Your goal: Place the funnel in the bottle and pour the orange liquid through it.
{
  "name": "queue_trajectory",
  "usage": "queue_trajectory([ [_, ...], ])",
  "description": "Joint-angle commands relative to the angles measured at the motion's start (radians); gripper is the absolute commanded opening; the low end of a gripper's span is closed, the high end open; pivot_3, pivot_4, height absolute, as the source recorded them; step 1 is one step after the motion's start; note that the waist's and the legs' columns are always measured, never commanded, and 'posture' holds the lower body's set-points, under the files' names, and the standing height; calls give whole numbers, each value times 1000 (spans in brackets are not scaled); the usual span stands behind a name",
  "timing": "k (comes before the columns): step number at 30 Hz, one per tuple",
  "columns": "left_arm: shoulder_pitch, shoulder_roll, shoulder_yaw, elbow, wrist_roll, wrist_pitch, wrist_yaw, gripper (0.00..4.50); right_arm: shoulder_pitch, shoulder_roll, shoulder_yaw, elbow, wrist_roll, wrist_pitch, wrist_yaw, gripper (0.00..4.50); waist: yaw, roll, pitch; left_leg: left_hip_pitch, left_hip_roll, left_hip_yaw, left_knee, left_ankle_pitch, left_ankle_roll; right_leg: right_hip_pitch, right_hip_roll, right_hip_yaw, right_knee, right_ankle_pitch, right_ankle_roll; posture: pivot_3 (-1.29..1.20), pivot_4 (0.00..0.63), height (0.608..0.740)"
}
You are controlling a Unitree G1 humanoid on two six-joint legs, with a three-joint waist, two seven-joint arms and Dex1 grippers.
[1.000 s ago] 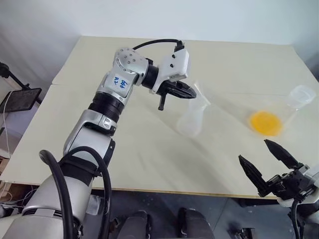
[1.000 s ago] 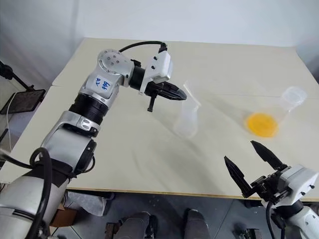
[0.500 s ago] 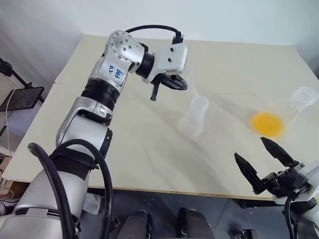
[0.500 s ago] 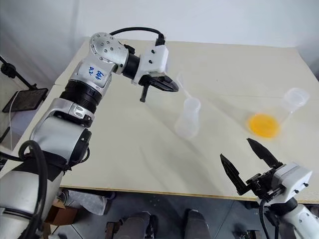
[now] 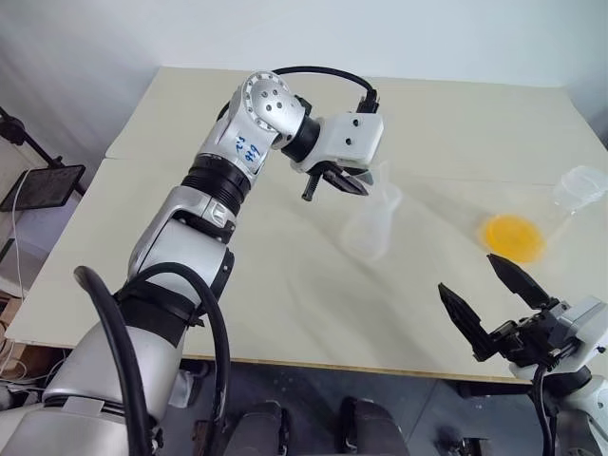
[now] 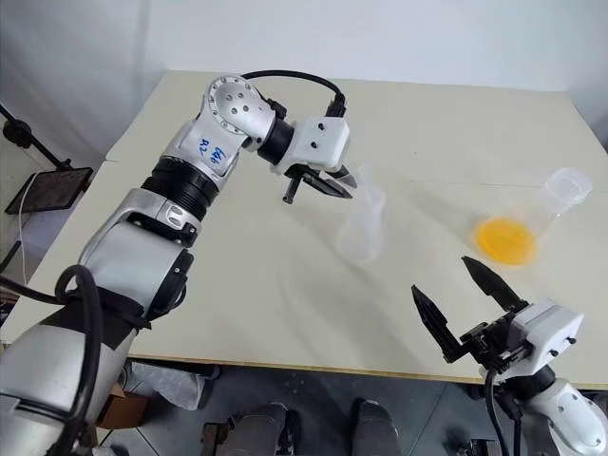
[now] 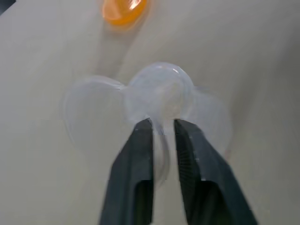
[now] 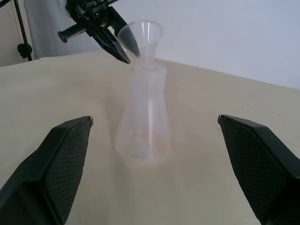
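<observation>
Clear bottle (image 8: 143, 112) upright mid-table (image 5: 285, 304), funnel (image 8: 139, 35) seated tilted in its neck. Left gripper (image 5: 353, 183) at the funnel's rim, fingers (image 7: 140, 145) narrowly parted either side of it; whether gripping, cannot tell. Orange liquid (image 5: 510, 236) in a flask (image 5: 556, 204) standing to the right. Right gripper (image 5: 492, 302) near table's near edge, spread wide, holding nothing.

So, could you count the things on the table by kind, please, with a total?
Funnel: 1, a clear funnel sitting in the bottle's mouth.
Bottle: 1, a small clear bottle.
Flask: 1, a clear flask holding the orange liquid.
Total: 3
</observation>
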Motion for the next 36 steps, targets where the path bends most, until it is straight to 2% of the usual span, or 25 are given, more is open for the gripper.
queue_trajectory([
  [1,-37,-11,32,-29,-39,6,-50,1906,0,-14,-3,-30,2,-2,-9,4500,0,0,0,0,0,0,0,0,0,0,0,0,0,0,0,0,150,740],
  [9,35,26,139,-74,-156,97,-140,4458,35,6,-22,-32,1,-12,-23,4500,-5,0,0,0,0,0,0,0,0,0,0,0,1,0,0,0,150,740],
  [13,184,90,245,-167,-278,167,-181,4458,78,41,-78,-23,-3,-53,-55,4500,-8,1,-1,2,0,0,0,0,0,0,0,0,4,0,0,0,150,740],
  [16,332,148,321,-245,-337,158,-140,4458,105,89,-163,-2,27,-86,-103,4500,-11,1,-1,2,1,-1,0,0,0,-1,0,1,6,0,0,0,150,740],
  [23,622,253,517,-485,-467,272,79,4458,166,178,-296,43,21,-175,-167,4500,-4,1,-1,2,-1,-6,2,0,0,0,-2,3,7,0,0,0,150,740],
  [28,928,326,562,-749,-528,409,130,4458,186,226,-345,105,39,-209,-197,4500,-11,4,-2,4,-1,-6,0,-1,-1,0,-2,6,8,0,0,0,150,740],
  [33,1149,358,587,-944,-581,477,166,4458,170,226,-351,151,43,-211,-215,4500,-10,4,-2,5,0,-7,0,-1,-2,1,-2,10,8,-1,-1,0,150,740],
  [36,1237,357,613,-1074,-637,539,220,4458,28,96,-330,159,64,-110,-261,4500,-14,4,-3,5,0,-6,0,-1,-3,1,-4,15,7,-1,-2,0,150,740],
])
